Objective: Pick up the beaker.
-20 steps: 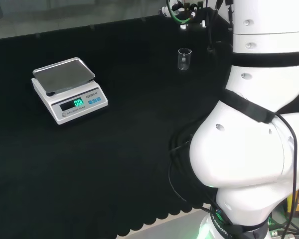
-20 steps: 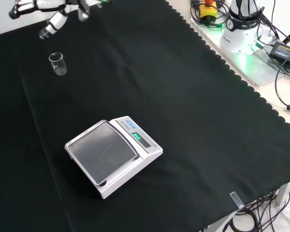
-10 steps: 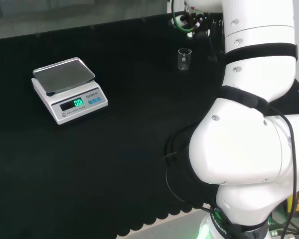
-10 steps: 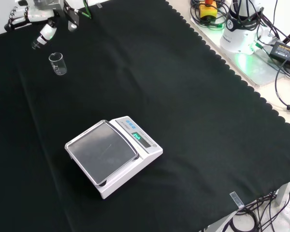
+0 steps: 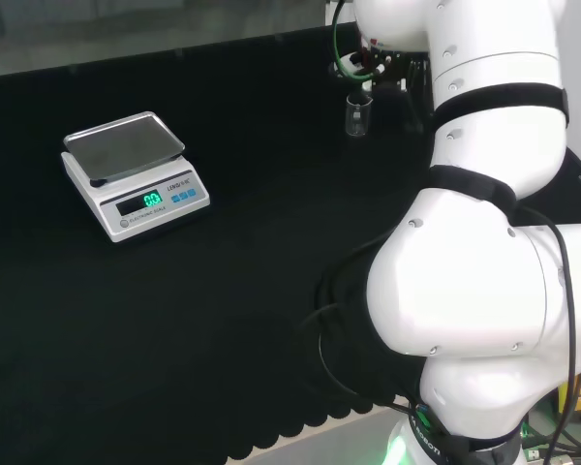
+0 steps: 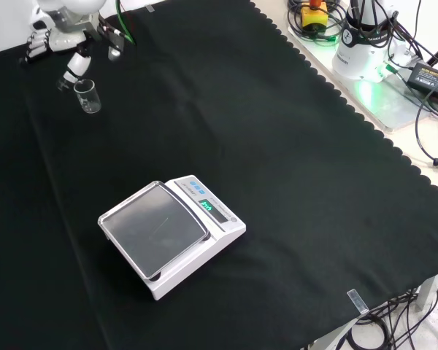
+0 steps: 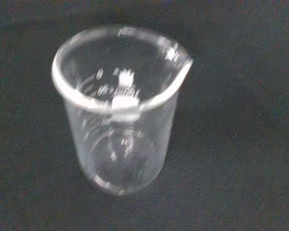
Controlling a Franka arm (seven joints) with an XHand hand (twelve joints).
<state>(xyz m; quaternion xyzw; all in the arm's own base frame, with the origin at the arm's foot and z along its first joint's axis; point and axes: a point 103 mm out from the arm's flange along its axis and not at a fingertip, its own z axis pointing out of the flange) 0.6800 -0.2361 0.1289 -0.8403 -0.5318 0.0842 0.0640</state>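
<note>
approach step in hand: the beaker (image 6: pixel 88 96) stands upright and apparently empty near the bench's far left corner in the front view, the hand (image 6: pixel 67 45) just beside it, fingers uncurled and holding nothing; next, closing around its wall.

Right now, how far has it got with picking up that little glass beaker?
Done: the hand has reached the beaker and hangs just beside its rim in the front view. In hand: closing in; no finger wraps the glass yet. Left: grasp and lift, since the beaker stands upright and empty on the black cloth.
</note>
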